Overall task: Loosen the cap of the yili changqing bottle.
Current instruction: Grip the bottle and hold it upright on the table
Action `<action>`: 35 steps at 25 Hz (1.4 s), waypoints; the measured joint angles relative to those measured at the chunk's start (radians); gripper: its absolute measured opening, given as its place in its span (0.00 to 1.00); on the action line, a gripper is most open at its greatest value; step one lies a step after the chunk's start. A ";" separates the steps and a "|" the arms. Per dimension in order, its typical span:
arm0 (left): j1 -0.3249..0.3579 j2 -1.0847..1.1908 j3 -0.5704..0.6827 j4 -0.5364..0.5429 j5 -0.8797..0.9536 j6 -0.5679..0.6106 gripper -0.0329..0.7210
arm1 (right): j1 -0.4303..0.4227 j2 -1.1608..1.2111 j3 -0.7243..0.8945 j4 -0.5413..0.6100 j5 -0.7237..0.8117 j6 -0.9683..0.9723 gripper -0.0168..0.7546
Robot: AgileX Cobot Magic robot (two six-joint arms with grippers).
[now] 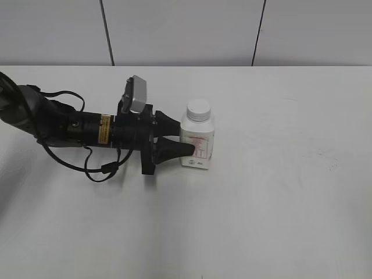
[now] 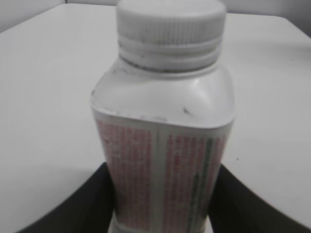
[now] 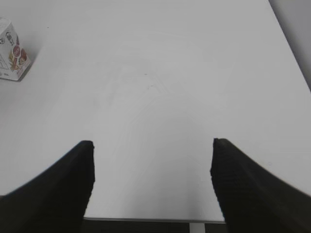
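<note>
The yili changqing bottle point(image 1: 197, 142) stands upright on the white table, white with a label of red print. Its white ribbed cap point(image 1: 198, 110) sits on the neck. My left gripper point(image 1: 185, 138) reaches in from the left, with one finger on each side of the bottle's lower body. In the left wrist view the bottle point(image 2: 163, 107) and cap point(image 2: 171, 24) fill the frame, and the black fingers point(image 2: 163, 194) press against both sides of the label. My right gripper point(image 3: 151, 155) is open and empty over bare table. The bottle's base point(image 3: 12, 51) shows far off at its upper left.
The white table point(image 1: 279, 192) stretches wide to the right and front of the bottle. The left arm and its cables point(image 1: 70, 131) lie low across the left side. A grey panelled wall stands behind. The table's near edge point(image 3: 146, 220) shows under the right gripper.
</note>
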 joint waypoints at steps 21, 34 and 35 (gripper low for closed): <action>-0.170 0.000 0.000 -0.078 0.026 -0.002 0.52 | 0.000 0.000 0.000 -0.017 -0.001 0.000 0.78; -0.170 0.000 0.000 -0.122 0.066 0.081 0.52 | 0.000 0.667 -0.246 0.054 -0.028 -0.022 0.78; -0.170 0.000 0.000 -0.123 0.074 0.083 0.52 | 0.000 0.731 -0.280 0.068 -0.028 -0.049 0.78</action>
